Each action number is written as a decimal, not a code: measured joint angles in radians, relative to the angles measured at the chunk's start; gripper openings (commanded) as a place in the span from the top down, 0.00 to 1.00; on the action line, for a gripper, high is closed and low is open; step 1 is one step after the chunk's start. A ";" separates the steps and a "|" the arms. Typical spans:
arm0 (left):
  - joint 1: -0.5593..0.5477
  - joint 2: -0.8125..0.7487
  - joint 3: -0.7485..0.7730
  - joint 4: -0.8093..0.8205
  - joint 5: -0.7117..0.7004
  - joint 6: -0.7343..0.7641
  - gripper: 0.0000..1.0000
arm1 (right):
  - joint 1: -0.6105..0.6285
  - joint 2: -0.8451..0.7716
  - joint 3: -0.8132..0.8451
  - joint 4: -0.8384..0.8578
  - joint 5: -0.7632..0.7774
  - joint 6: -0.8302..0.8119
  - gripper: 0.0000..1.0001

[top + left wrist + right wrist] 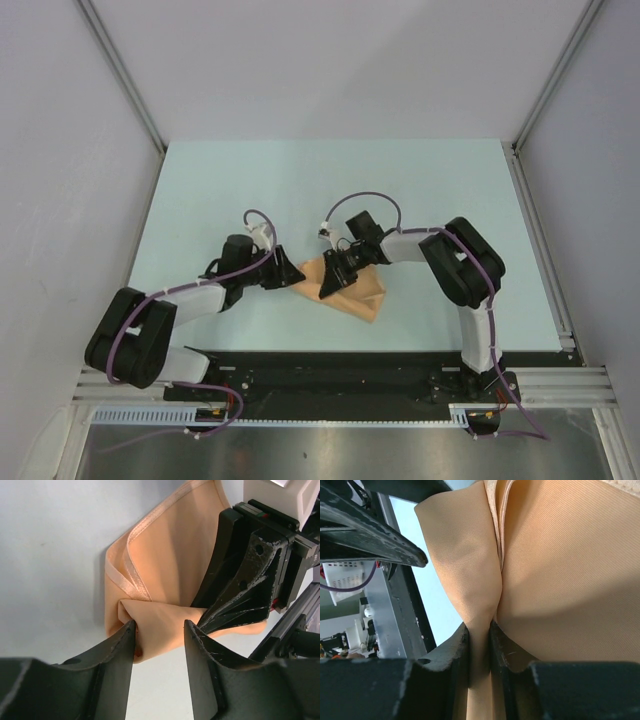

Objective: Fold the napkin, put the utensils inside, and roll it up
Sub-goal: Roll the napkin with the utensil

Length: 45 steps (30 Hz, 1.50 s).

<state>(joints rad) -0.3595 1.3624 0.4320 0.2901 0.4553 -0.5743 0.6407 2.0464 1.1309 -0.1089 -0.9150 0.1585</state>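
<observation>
1. Right gripper (479, 640): its two fingers are drawn close together and clamped on a narrow raised pleat of the napkin (362, 295). The cloth is squeezed thin between the pads and spreads out to both sides above them.
2. Left gripper (160, 630): its fingers stand partly apart, and a soft fold of the napkin spans the gap at their tips. The fold touches the inner face of the finger on the left of the wrist view. I cannot tell whether this counts as a grip or whether the fingers only straddle the cloth.
3. The pale blue-green table (300, 180) carries everything, and both arms reach inward over it from its near edge.
4. The napkin lies on the table near that edge, about midway across. It is folded into several layers, with the left gripper at its left end and the right gripper on top of it, just beside the left one.
5. A stitched hem (132, 560) curves along the doubled edge of the cloth, past the left fingers.
6. A reddish sliver (138, 652) shows under the fold against the left finger, but too little of it is visible to say what it is.
</observation>
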 measured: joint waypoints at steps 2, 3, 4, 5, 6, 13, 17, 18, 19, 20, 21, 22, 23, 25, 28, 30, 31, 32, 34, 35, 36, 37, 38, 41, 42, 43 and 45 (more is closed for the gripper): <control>-0.011 0.003 0.000 0.000 -0.003 0.000 0.66 | -0.004 0.005 0.001 0.000 -0.013 0.003 0.76; -0.017 0.005 0.002 0.001 -0.007 0.000 0.71 | -0.006 0.007 0.001 0.000 -0.018 0.005 0.76; -0.020 0.007 0.002 0.002 -0.008 -0.002 0.76 | -0.007 0.008 0.001 -0.001 -0.021 0.006 0.76; -0.024 0.010 0.002 0.007 -0.010 -0.001 0.86 | -0.008 0.009 0.001 -0.002 -0.023 0.006 0.73; -0.027 0.013 0.002 0.013 -0.013 0.000 0.90 | -0.009 0.009 0.001 -0.003 -0.026 0.006 0.71; -0.034 0.076 0.042 -0.005 -0.037 -0.001 1.00 | -0.013 -0.020 -0.002 -0.035 -0.030 0.008 0.46; -0.036 0.105 0.073 -0.024 -0.042 -0.001 1.00 | -0.013 -0.092 -0.018 -0.107 0.052 -0.004 0.37; -0.036 0.112 0.080 -0.029 -0.043 -0.001 1.00 | -0.013 -0.113 -0.024 -0.123 0.084 -0.009 0.36; -0.036 0.119 0.088 -0.035 -0.043 -0.001 1.00 | -0.012 -0.136 -0.033 -0.137 0.119 -0.013 0.35; -0.036 0.128 0.095 -0.041 -0.043 -0.001 1.00 | -0.006 -0.155 -0.040 -0.149 0.148 -0.019 0.34; -0.036 0.138 0.104 -0.048 -0.043 -0.001 1.00 | -0.001 -0.182 -0.054 -0.156 0.197 -0.023 0.34; -0.036 0.142 0.106 -0.050 -0.043 -0.001 1.00 | 0.007 -0.210 -0.068 -0.159 0.240 -0.029 0.33; -0.037 0.148 0.110 -0.053 -0.043 -0.001 1.00 | 0.024 -0.243 -0.084 -0.161 0.295 -0.034 0.33; -0.037 0.158 0.117 -0.058 -0.042 -0.001 1.00 | 0.078 -0.307 -0.116 -0.154 0.411 -0.047 0.32; -0.037 0.171 0.126 -0.069 -0.042 -0.001 1.00 | 0.202 -0.379 -0.163 -0.111 0.613 -0.079 0.32; -0.037 0.178 0.135 -0.076 -0.042 -0.001 1.00 | 0.286 -0.413 -0.197 -0.073 0.749 -0.102 0.32; -0.037 0.181 0.137 -0.079 -0.042 -0.001 1.00 | 0.332 -0.425 -0.217 -0.050 0.824 -0.112 0.32; -0.037 0.183 0.141 -0.084 -0.042 -0.001 1.00 | 0.363 -0.431 -0.232 -0.032 0.879 -0.119 0.32; -0.038 0.189 0.148 -0.092 -0.042 0.000 1.00 | 0.402 -0.433 -0.257 0.003 0.988 -0.142 0.32; -0.038 0.193 0.152 -0.095 -0.042 -0.001 1.00 | 0.422 -0.433 -0.266 0.014 1.023 -0.152 0.32; -0.038 0.195 0.154 -0.096 -0.042 -0.001 1.00 | 0.432 -0.433 -0.273 0.026 1.058 -0.161 0.32; -0.038 0.197 0.156 -0.098 -0.042 -0.001 1.00 | 0.445 -0.433 -0.280 0.042 1.103 -0.173 0.32; -0.038 0.200 0.158 -0.099 -0.041 0.000 1.00 | 0.459 -0.433 -0.286 0.058 1.152 -0.186 0.32; -0.038 0.205 0.163 -0.103 -0.041 -0.001 1.00 | 0.480 -0.433 -0.287 0.093 1.231 -0.214 0.32; -0.038 0.207 0.166 -0.106 -0.040 -0.001 1.00 | 0.488 -0.434 -0.287 0.108 1.251 -0.224 0.32; -0.038 0.209 0.167 -0.106 -0.040 -0.001 1.00 | 0.494 -0.435 -0.287 0.119 1.262 -0.235 0.32; -0.038 0.209 0.167 -0.107 -0.038 0.000 1.00 | 0.504 -0.438 -0.287 0.138 1.273 -0.251 0.33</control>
<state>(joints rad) -0.3973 1.5715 0.5991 0.1833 0.4171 -0.5747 1.1446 1.6089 0.8436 0.0288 0.3580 -0.0921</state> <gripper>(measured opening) 0.008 0.678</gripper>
